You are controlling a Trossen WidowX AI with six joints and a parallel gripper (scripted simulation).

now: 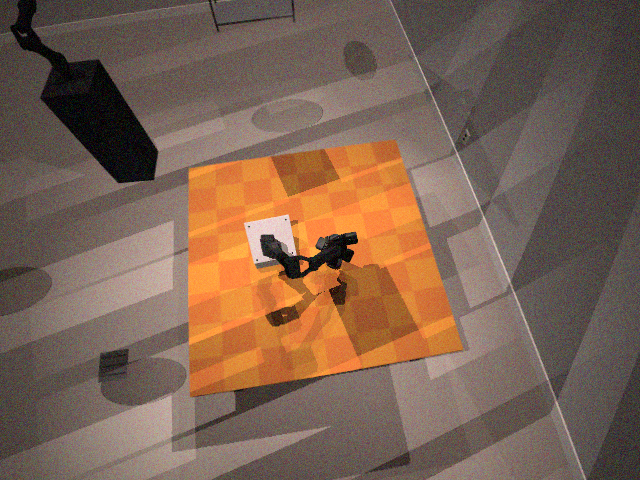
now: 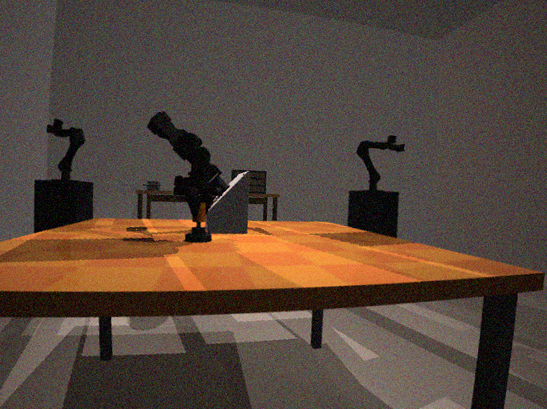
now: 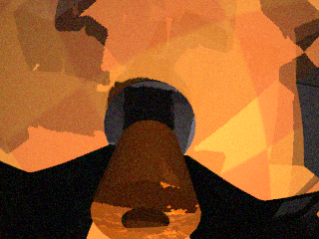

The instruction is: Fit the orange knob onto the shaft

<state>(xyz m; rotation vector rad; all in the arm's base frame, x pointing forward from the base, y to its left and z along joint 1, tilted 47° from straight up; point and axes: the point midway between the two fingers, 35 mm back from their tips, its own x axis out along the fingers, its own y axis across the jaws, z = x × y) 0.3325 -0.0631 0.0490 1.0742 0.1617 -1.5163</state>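
Observation:
The orange knob (image 2: 202, 214) (image 3: 146, 171) is upright between the fingers of my gripper (image 2: 201, 212) (image 3: 148, 157), which is shut on it. The round grey pedestal (image 2: 198, 236) (image 3: 187, 119) is directly below the knob; the wrist view shows its rim past the knob's far end, with a dark patch across its top. The shaft is hidden by the knob and shadow. In the exterior view the knob's lower end is close to the pedestal's dark upper part; I cannot tell whether it touches or how far down it is. In the top view the arm hides the knob.
The arm is mounted on a white sloped panel (image 1: 279, 227) on a grey wedge (image 2: 234, 218), close beside the pedestal. The orange checkered table (image 1: 372, 206) (image 2: 359, 265) carries broad shadows. Other dark arms on black stands are away from the table.

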